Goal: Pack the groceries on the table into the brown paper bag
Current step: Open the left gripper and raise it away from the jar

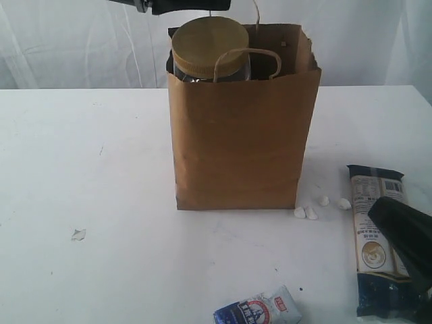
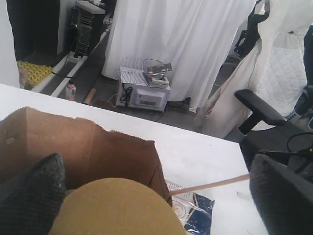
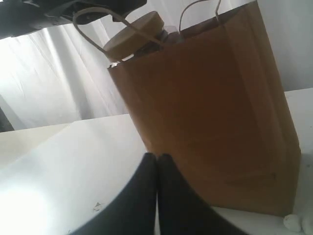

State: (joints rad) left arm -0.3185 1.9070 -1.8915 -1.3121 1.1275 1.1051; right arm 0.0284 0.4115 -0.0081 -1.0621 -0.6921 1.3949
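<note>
Small blue-white packet point(image 1: 260, 309): flat on the table point(image 1: 101, 202), bottom edge, right of centre.
My right gripper point(image 3: 156, 156): clenched, empty, lower right, overlapping the long dark packet point(image 1: 374, 250).
Brown paper bag point(image 1: 239, 142): upright, centre.
Clear jar with tan lid point(image 1: 210, 46): inside the bag, lid above its rim.
My left gripper point(image 2: 156, 196): spread wide, holding nothing, above the jar, top edge.

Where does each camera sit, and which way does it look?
Exterior: off the arms, slightly above the table, facing the bag; shows right hand, left arm.
Left wrist: above the bag, looking nearly level across the lid; open left hand at both sides.
Right wrist: low over the table, looking up at the bag; shut right hand in front.
Shared: bag and lid.
</note>
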